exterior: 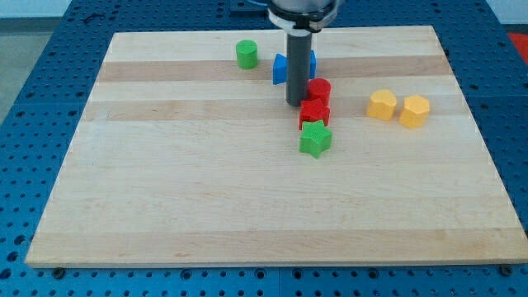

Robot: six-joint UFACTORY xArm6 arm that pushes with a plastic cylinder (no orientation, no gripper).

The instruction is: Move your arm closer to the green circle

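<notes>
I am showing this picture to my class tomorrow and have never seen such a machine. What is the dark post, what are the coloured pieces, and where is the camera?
The dark post is a robot arm's straight rod; it holds nothing and only pushes. My tip rests on a pale wooden board, just left of a red cylinder block and in front of a blue block. Below these sit a red block and a green star block. The green circle block stands apart, toward the view's top left. Two yellow blocks lie at the right. The single camera looks down at the board from in front; its mounting is not on record.
</notes>
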